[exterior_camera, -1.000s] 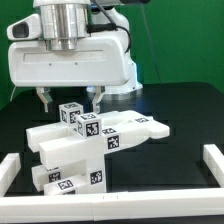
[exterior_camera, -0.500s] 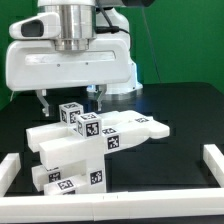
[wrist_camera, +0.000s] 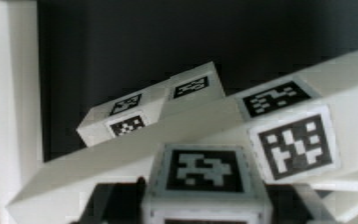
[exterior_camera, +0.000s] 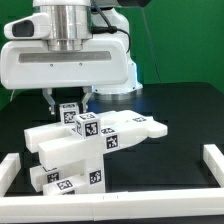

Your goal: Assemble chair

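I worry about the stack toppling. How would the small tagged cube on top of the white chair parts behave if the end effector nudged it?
The small cube looks rigid, moulded plastic, so it probably won't flex. Its flat faces make rolling unlikely; it would more likely slide or tip. It sits flat in the exterior view, but could shift easily off the white slab.

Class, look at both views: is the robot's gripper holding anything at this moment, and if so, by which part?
The gripper has its jaws either side of the small tagged cube at the top of the chair. Whether they actually clamp it cannot be told.
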